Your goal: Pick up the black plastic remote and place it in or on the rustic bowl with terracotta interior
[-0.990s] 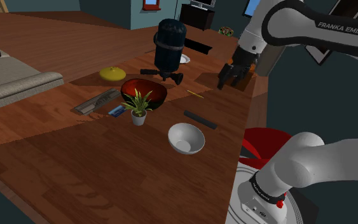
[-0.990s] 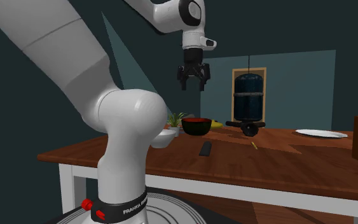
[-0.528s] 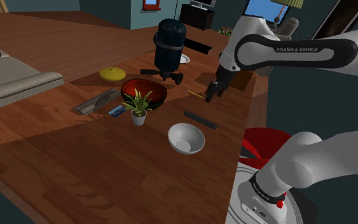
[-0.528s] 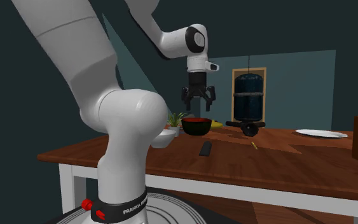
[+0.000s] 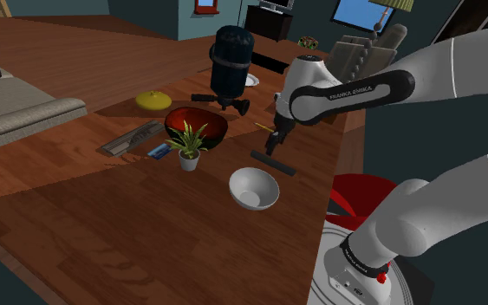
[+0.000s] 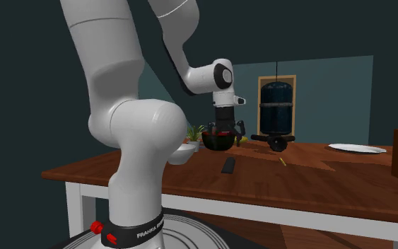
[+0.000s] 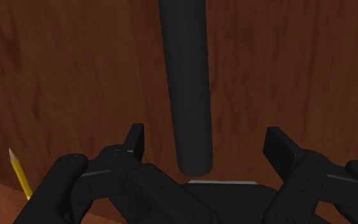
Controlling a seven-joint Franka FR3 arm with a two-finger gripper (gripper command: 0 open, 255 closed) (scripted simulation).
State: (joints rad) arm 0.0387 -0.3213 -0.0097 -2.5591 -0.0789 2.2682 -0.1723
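Observation:
The black remote (image 5: 273,162) lies flat on the wooden table, near the edge on the shoulder view's right. In the wrist view the remote (image 7: 184,83) is a long dark bar running away from the hand, its near end between the fingers. My gripper (image 5: 273,147) hangs open just above that end, touching nothing; its fingers (image 7: 135,137) stand wide apart around the bar. From the side the gripper (image 6: 224,140) is just above the remote (image 6: 228,165). The dark bowl with the red-brown inside (image 5: 196,124) sits further in, and the bowl (image 6: 218,146) shows behind the gripper.
A white bowl (image 5: 253,187) and a small potted plant (image 5: 188,143) stand close to the remote. A yellow pencil (image 5: 265,128) lies beside the gripper. Behind are a dark water jug (image 5: 231,65), a yellow lump (image 5: 152,100) and a grey flat item (image 5: 132,137). A red bin (image 5: 359,195) stands below the table edge.
The arm has swung down and toward the shoulder view's left, bringing the gripper from high over the table's far edge to just above the remote. The jaws stayed open.

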